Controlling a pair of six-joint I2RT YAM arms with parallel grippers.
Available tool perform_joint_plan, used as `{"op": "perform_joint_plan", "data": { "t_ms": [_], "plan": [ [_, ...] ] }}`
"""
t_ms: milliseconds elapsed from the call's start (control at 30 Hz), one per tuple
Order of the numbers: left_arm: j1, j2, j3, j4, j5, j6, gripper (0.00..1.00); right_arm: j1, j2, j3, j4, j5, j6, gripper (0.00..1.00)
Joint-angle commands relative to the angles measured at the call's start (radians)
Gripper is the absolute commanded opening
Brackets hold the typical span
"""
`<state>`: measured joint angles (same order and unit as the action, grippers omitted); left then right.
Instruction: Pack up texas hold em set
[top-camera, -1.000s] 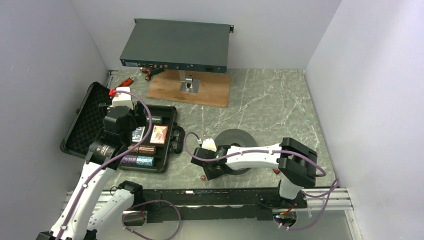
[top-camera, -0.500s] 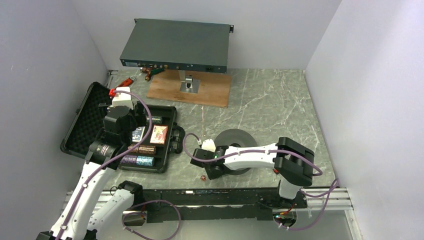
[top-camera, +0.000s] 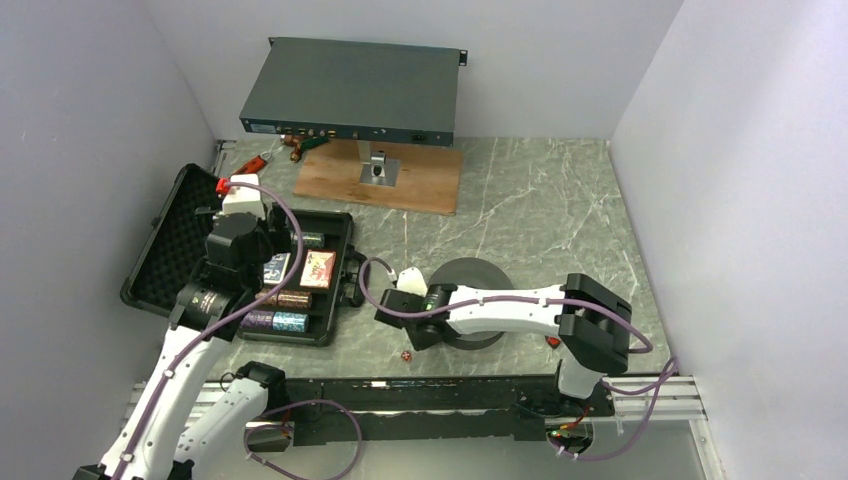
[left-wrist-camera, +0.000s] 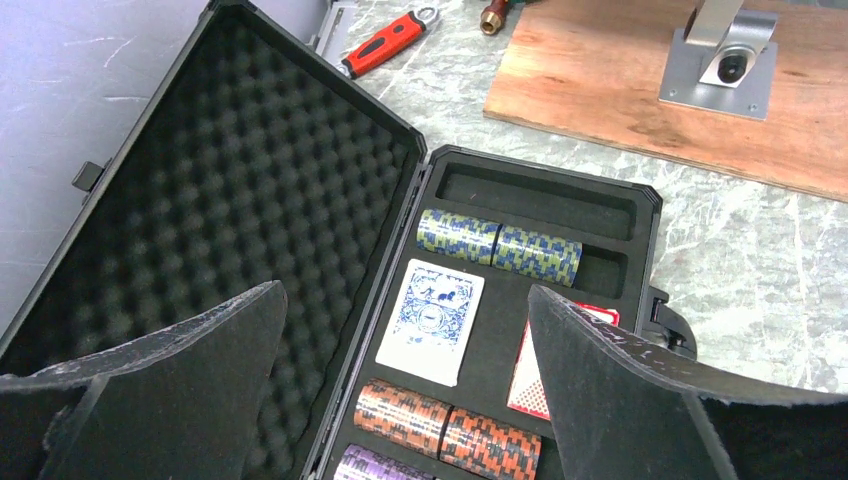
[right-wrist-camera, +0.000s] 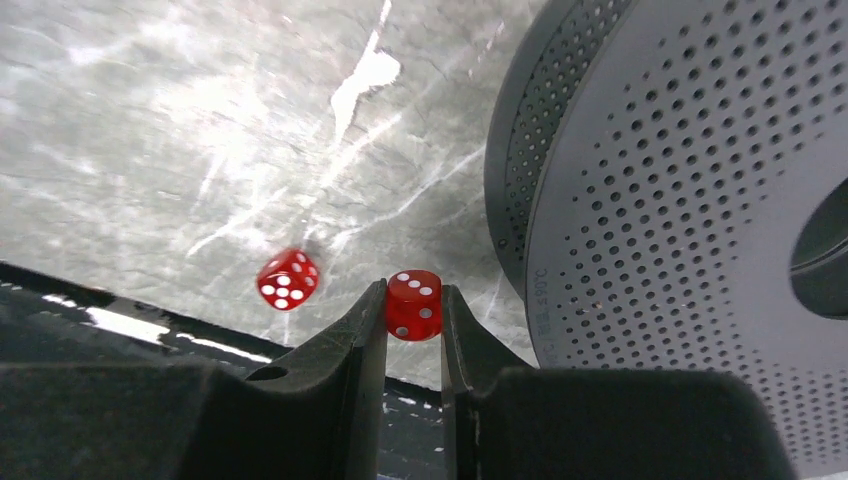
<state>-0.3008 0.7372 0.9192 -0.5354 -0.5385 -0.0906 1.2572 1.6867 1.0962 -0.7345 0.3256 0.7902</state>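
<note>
Now, at the left edge of the counter the case (top-camera: 165, 255) lies open, foam lid back. Chips (left-wrist-camera: 498, 245) and two decks (left-wrist-camera: 432, 320) sit in the tray, and the slot at the far end is bare. The left gripper (left-wrist-camera: 400, 400) hangs over the tray with its jaws spread wide, holding nothing.

Just right of the case, by the near edge, one die (top-camera: 406, 355) lies loose on the stone. The change is above it. Over the last second the right gripper (right-wrist-camera: 413, 293) has shifted slightly away from the near edge. Its jaws are pinched on a second die (right-wrist-camera: 414, 305), which now rides clear of the counter beside the ring (right-wrist-camera: 680, 200).

So this die looks on its way to the tray, which would leave the loose one to fetch.

Farther right, by the near edge next to the right arm's elbow, there is a red speck (top-camera: 550, 342). It may be a third die, but it is too small to tell.
</note>
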Motion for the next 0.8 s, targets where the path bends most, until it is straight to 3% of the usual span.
{"op": "perform_joint_plan", "data": {
  "t_ms": [0,400,767],
  "plan": [
    [-0.003,-0.034,-0.003,0.035,-0.024,0.008,0.97,-0.004,-0.059,0.094,-0.052,0.066,-0.067,0.0],
    [-0.003,-0.074,-0.01,0.041,-0.014,0.005,0.96,-0.013,-0.058,0.258,-0.018,0.096,-0.228,0.0],
    [-0.003,-0.101,-0.005,0.028,-0.027,-0.007,0.96,-0.037,0.074,0.526,0.04,0.056,-0.349,0.0]
  ]
}}
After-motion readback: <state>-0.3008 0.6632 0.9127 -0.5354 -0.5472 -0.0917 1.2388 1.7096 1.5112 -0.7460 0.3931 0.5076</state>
